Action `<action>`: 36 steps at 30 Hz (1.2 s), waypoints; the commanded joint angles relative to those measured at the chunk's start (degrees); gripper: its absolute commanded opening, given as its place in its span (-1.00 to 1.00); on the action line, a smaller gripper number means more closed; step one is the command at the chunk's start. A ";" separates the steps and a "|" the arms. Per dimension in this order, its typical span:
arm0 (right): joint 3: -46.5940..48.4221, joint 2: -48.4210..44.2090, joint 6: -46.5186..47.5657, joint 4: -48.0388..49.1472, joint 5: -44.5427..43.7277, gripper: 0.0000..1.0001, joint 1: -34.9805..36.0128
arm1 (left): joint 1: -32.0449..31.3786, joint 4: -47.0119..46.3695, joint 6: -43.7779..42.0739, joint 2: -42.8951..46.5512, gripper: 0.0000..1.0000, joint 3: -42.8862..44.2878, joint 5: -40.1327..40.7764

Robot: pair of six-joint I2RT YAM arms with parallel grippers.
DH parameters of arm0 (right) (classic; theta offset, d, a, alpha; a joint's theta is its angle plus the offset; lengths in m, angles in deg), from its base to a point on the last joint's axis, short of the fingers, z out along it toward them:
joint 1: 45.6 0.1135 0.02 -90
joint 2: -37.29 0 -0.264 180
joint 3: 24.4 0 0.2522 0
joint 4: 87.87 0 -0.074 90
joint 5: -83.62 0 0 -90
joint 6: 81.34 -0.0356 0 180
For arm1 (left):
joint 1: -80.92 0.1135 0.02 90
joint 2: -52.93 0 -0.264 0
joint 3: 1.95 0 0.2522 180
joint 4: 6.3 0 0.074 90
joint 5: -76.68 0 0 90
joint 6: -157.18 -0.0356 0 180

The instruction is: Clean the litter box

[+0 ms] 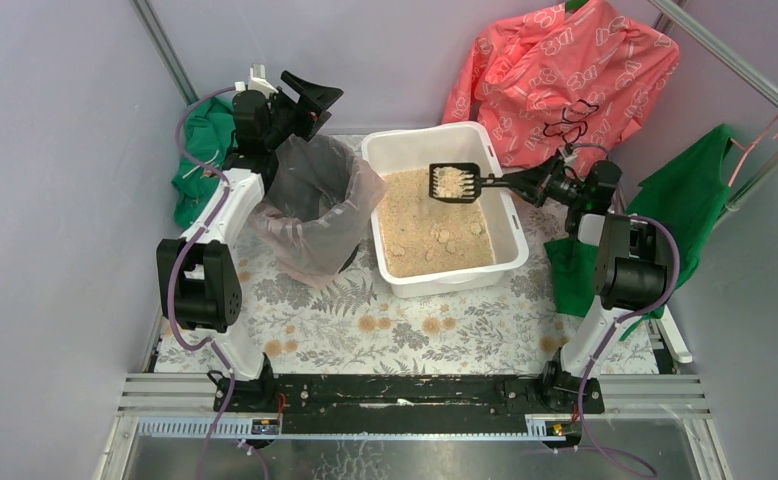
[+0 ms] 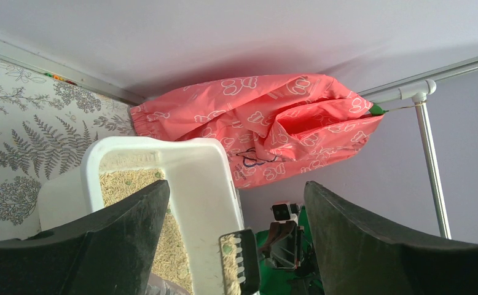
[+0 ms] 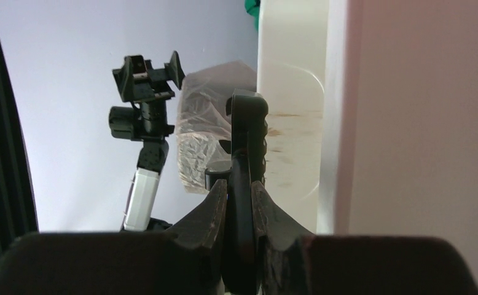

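Two arms: left one stood by the bin, right one by the box.
Left gripper [image 1: 310, 100] [image 2: 236, 190]: raised above the bin's far rim, jaws wide apart, nothing between them.
Right gripper [image 1: 525, 183] [image 3: 239, 190]: at the box's right rim, jaws clamped on the scoop handle.
Scoop [image 1: 453, 183] [image 2: 239, 264] [image 3: 247, 123]: black and slotted; its head was over the box's far half and carried tan granules.
Litter box [image 1: 420, 137] [image 2: 199, 178] [image 3: 292, 74]: white tub at mid-table, just right of the bin.
Litter [image 1: 430, 235]: tan, with a few clumps on the surface.
Bin [image 1: 285, 240] [image 3: 209, 141]: black, lined with a clear bag, mouth open.
Table [image 1: 365, 320]: covered in a fern-print cloth.
Garment [image 1: 565, 80] [image 2: 273, 129]: pink, hung behind the box.
Green cloths: one at the right [image 1: 685, 200], one at the far left [image 1: 200, 160].
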 commanded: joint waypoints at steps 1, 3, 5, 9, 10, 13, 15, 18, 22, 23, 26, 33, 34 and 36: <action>1.16 0.30 -6.13 10.44 1.16 -1.00 0.83 | 0.50 -1.76 -0.55 -0.16 0.76 -0.22 -0.70; 1.66 0.51 -5.24 9.51 1.56 -1.00 3.34 | 0.50 -2.53 0.16 -0.50 0.76 -0.33 -0.86; 1.03 -0.13 -3.16 7.26 1.55 -1.00 3.46 | 0.50 -2.65 0.27 -0.67 0.76 0.08 -0.96; -0.94 -1.22 -2.11 6.63 0.88 -1.00 -0.39 | 0.50 -1.53 -0.81 -0.03 0.76 0.46 -0.77; -0.78 -1.02 -2.14 6.47 0.76 -1.00 -0.39 | 0.50 -1.42 -0.84 0.02 0.76 0.24 -0.70; 1.30 -0.21 -2.41 6.41 1.93 -1.00 3.32 | 0.50 -1.89 -0.27 0.05 0.75 -0.51 -0.52; 0.74 -0.43 -2.76 7.42 1.45 -1.00 2.73 | 0.50 -2.69 0.36 -0.10 0.75 -0.57 -0.77; -1.58 -0.12 -4.94 10.83 0.10 -1.00 -1.86 | 0.50 -1.21 -0.91 0.54 0.75 0.10 -0.49; 1.21 1.98 -6.09 11.58 1.24 -1.00 2.68 | 0.50 -1.14 -0.91 0.72 0.75 -0.68 -0.34; 1.54 1.98 -5.85 11.11 1.47 -1.00 4.08 | 0.50 -1.92 -0.29 0.70 0.75 -1.00 -0.45; -0.21 0.78 -3.61 8.78 0.81 -1.00 2.43 | 0.50 -2.08 -0.19 0.98 0.75 -0.91 -0.63; -0.65 0.72 -4.93 10.60 -1.03 -1.00 2.87 | 0.50 -2.61 0.21 1.42 0.75 -1.93 -0.29; -1.74 0.57 -5.75 12.74 -2.42 -1.00 0.95 | 0.44 -2.55 -0.13 1.67 0.75 -1.74 -0.21; -2.58 1.14 -9.07 17.29 -2.81 -1.00 -0.71 | 0.41 -1.18 -1.32 2.08 0.75 -1.22 0.11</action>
